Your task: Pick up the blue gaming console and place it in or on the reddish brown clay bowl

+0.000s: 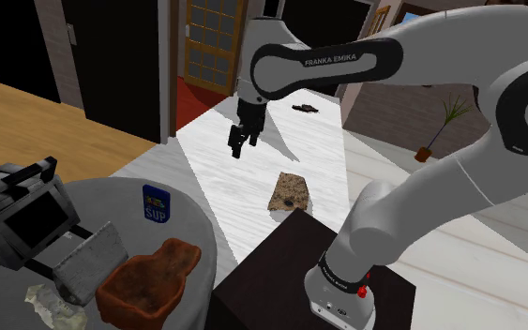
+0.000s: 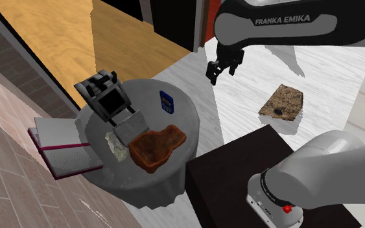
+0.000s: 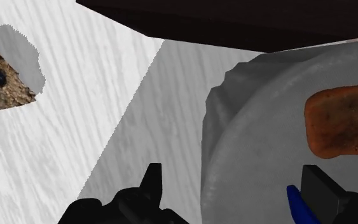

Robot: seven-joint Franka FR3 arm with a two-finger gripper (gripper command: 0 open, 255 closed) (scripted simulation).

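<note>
The blue console (image 1: 156, 203) is a small blue slab with a white and yellow label, standing upright at the far edge of the round grey table (image 1: 196, 225). The reddish brown bowl (image 1: 149, 279) sits near the table's front edge, empty. In the second exterior view the console (image 2: 167, 102) stands behind the bowl (image 2: 156, 146). My gripper (image 1: 240, 142) hangs open in the air over the white floor, to the right of the console and well above it. In the wrist view a blue sliver of the console (image 3: 296, 205) shows beside one finger of the gripper (image 3: 234, 191), with the bowl (image 3: 339, 124) beyond.
A black boxy device (image 1: 22, 202), a grey block (image 1: 88, 261) and a pale crumpled piece (image 1: 51, 300) share the table with the bowl. A speckled brown mat (image 1: 290, 190) lies on the white floor. The dark stand (image 1: 280, 272) is beside the table. Flat slabs (image 2: 61, 146) lie past the table.
</note>
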